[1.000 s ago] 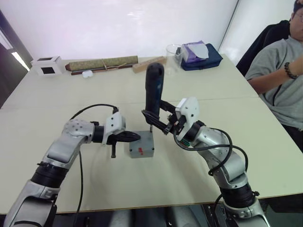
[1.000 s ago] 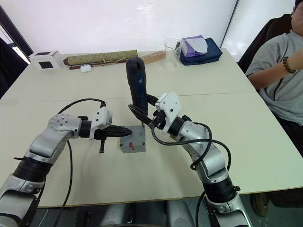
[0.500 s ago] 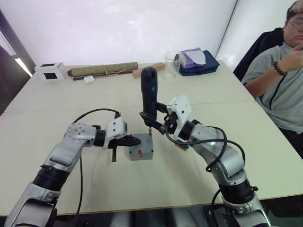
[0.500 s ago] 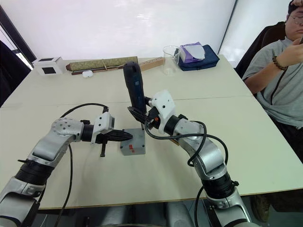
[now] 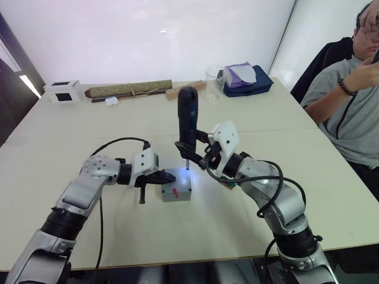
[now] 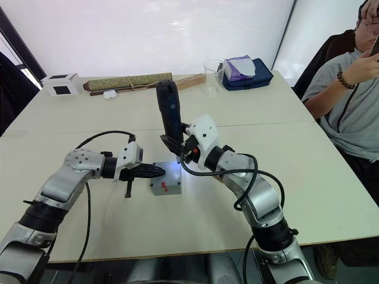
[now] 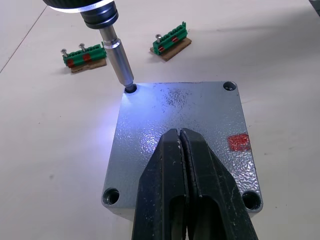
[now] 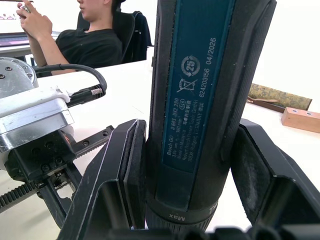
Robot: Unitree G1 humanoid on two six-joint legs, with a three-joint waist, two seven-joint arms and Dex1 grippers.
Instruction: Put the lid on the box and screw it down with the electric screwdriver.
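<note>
The left gripper point(image 7: 182, 150), its two black fingers pressed together, is laid flat on the flat square grey plastic lid point(image 7: 200, 115), apparently to steady it on the small grey box point(image 5: 176, 196) at mid-table. A red mark sits near the middle of one lid edge. The dark navy pen-shaped electric screwdriver point(image 5: 188, 118) is clamped upright in the right gripper point(image 5: 190, 155), its lit bit seated in a corner screw hole point(image 7: 131, 89), presumably for driving.
</note>
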